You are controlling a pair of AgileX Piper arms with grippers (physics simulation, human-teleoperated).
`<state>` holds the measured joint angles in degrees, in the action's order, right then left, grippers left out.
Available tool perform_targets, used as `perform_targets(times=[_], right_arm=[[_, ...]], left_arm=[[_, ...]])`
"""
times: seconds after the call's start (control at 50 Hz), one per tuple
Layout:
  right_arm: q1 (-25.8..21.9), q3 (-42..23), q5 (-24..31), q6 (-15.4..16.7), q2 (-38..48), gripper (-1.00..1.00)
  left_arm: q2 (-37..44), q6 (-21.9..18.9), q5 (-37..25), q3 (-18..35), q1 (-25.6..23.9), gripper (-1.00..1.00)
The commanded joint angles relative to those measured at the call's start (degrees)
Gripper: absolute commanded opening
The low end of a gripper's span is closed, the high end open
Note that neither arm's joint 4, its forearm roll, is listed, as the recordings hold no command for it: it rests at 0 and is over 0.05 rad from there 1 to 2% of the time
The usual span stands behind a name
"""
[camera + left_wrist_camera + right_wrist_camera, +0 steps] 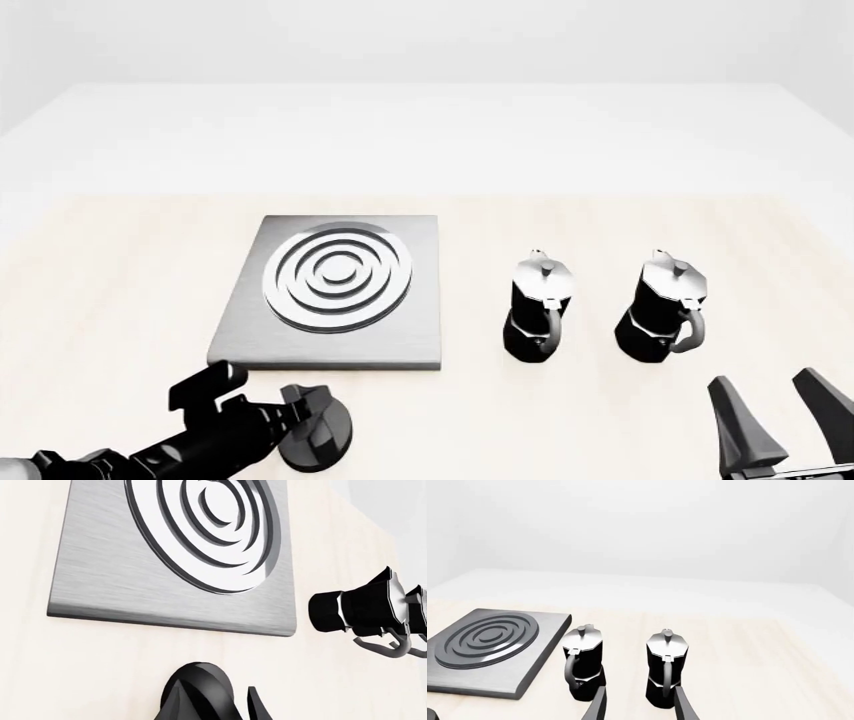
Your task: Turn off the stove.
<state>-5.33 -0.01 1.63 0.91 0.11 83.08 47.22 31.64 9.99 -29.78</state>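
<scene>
The stove plate (334, 290) is a flat grey metal square with raised silver rings, left of centre on the table; it also shows in the left wrist view (133, 580) and the right wrist view (487, 650). Its round black ridged knob (320, 438) lies on the table just in front of the plate. My left gripper (310, 415) is at the knob. In the left wrist view the knob (200, 690) sits between the jaws, with a small gap to the right-hand finger (257, 707); the jaws look open. My right gripper (781, 400) is open and empty at the front right.
Two black-and-silver moka pots (539, 310) (662, 310) stand upright right of the plate, in front of my right gripper (639, 700). They also show in the left wrist view (363, 610). The table's far edge lies beyond the plate.
</scene>
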Motion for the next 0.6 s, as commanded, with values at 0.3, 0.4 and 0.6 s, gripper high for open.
perform_targets(times=[0.3, 0.4, 0.6], right_arm=[[-0.31, 0.00, 0.02, -0.20, -0.06, 1.00], [-0.30, 0.00, 0.02, -0.22, -0.06, 1.00], [-0.27, 0.00, -0.01, -0.35, -0.06, 1.00]], left_arm=[[3.13, 0.77, 1.51, 0.03, -4.04, 1.00], [2.80, 0.94, 0.68, 0.66, -4.49, 1.00], [4.95, 1.74, 2.78, 1.05, -6.02, 1.00]])
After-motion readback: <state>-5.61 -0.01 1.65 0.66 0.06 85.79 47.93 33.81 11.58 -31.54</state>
